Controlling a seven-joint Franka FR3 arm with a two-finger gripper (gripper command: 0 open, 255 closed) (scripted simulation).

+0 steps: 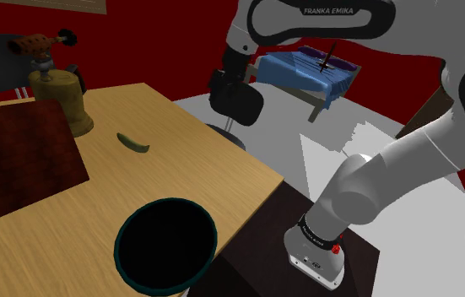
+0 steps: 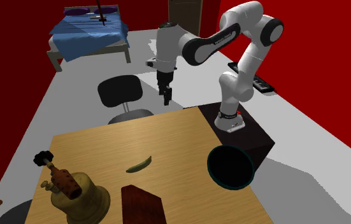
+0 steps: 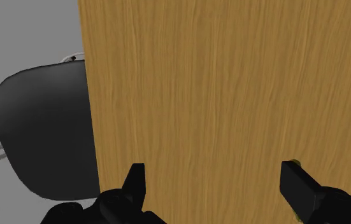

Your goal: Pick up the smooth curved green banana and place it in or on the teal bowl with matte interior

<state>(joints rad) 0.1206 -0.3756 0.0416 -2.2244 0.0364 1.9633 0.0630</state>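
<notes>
Slim curved green banana [image 1: 133,143] lies on wood-grain table [image 1: 205,160], approx 11 o'clock of round teal-rimmed bowl [image 1: 167,201]; interior too dark to read. Gripper [image 3: 215,175] fingers wide apart, holding nothing.

Red walls [image 2: 14,25], grey floor [image 2: 308,127], wooden table [image 2: 167,140], black chair [image 2: 118,91], bed with blue cover [image 2: 88,32]

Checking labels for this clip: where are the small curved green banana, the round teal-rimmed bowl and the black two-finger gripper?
small curved green banana [image 1: 133,143], shoulder view, its middle.
round teal-rimmed bowl [image 1: 117,245], shoulder view, its rim.
black two-finger gripper [image 3: 213,170], wrist view, midway between open fingertips.
</notes>
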